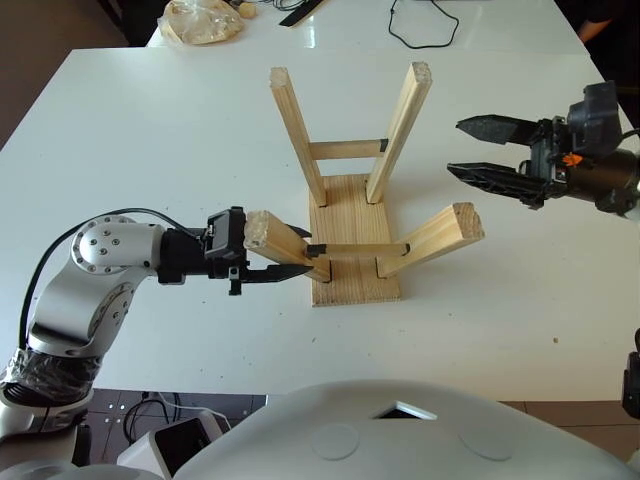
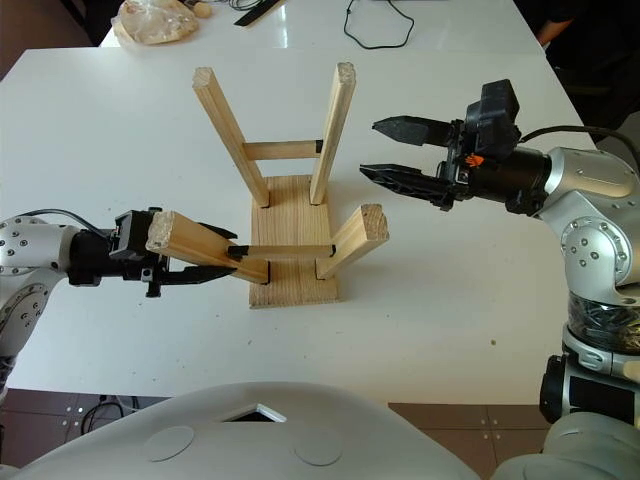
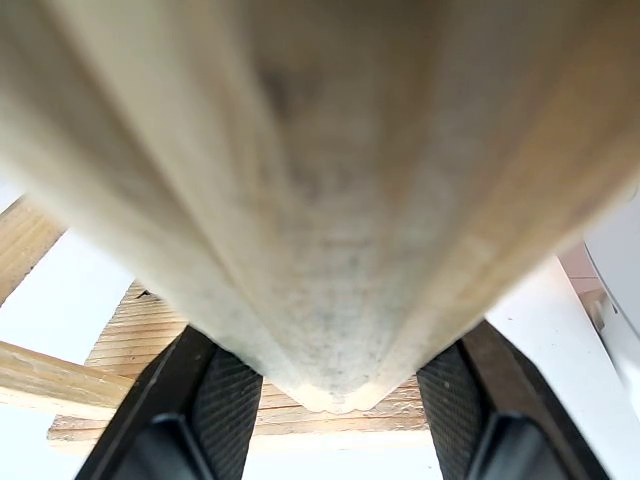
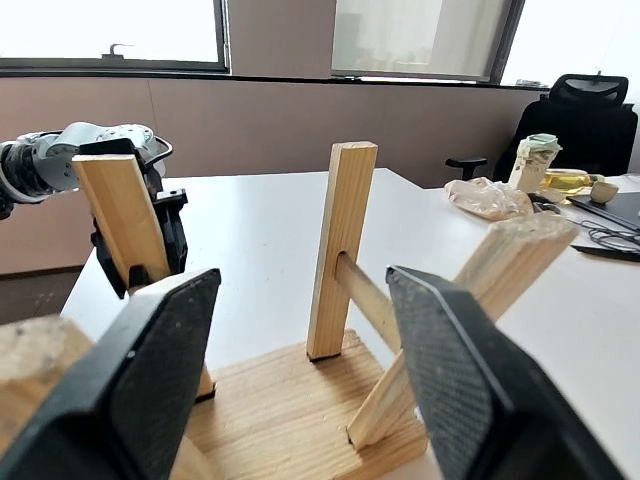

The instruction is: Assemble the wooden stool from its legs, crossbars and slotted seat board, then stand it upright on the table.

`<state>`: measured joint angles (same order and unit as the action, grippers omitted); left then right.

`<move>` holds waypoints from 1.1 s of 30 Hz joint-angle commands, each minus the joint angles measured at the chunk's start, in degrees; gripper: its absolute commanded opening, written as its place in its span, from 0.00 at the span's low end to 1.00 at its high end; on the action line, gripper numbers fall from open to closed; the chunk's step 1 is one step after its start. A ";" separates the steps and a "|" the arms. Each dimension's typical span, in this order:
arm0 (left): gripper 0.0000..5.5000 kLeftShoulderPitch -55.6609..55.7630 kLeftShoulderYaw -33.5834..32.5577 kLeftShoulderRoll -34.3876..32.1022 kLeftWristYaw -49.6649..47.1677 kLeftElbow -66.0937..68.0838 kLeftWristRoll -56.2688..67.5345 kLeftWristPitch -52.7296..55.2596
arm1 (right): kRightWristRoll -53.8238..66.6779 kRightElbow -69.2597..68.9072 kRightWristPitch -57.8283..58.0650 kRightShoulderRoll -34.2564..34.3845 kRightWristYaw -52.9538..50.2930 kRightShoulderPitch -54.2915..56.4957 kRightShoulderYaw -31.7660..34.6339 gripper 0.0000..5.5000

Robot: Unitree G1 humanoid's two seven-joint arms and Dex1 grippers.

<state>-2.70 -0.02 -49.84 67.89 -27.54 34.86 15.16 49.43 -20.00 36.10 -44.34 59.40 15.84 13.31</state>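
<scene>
The wooden stool lies upside down on the white table, its slotted seat board [image 1: 350, 205] flat and its legs pointing up. The two far legs [image 1: 297, 135] [image 1: 400, 125] stand nearly upright, joined by a crossbar [image 1: 345, 150]. The two near legs lean outward, the left one [image 1: 285, 240] and the right one [image 1: 432, 238], with a crossbar [image 1: 360, 248] between them. My left gripper [image 1: 292, 268] is shut on the near left leg, whose wood sits between the pads [image 3: 225, 395]. My right gripper [image 2: 400, 152] hangs open to the right of the stool, level with the far right leg.
A crumpled plastic bag [image 1: 203, 20] and a black cable [image 1: 420, 28] lie on the far table behind the stool. White table surface [image 1: 150, 140] spreads to both sides of the stool. The table's near edge [image 1: 400, 395] runs well in front of the board.
</scene>
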 commanded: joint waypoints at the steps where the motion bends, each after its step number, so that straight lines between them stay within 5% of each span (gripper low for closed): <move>1: 0.37 1.88 2.40 1.76 -4.62 -1.60 3.06 8.57 | 4.99 -0.85 2.02 3.50 -8.88 7.15 3.22 0.56; 12: 0.37 4.68 7.75 5.08 -11.67 -3.38 -0.37 13.18 | 14.86 -18.27 6.06 9.21 -27.23 6.72 -2.43 0.56; 18: 0.37 2.57 12.86 5.93 -12.54 -3.75 -6.35 9.89 | 8.54 -24.61 5.48 8.40 -28.49 -1.94 -10.14 0.56; 33: 0.37 5.96 11.24 7.21 -14.55 -4.11 -2.69 13.72 | -12.05 -23.75 0.76 7.62 -31.22 -13.21 -21.16 0.56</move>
<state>4.07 10.08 -42.17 53.14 -33.15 32.12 25.45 41.63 -45.27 38.04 -36.30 28.45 5.18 -5.18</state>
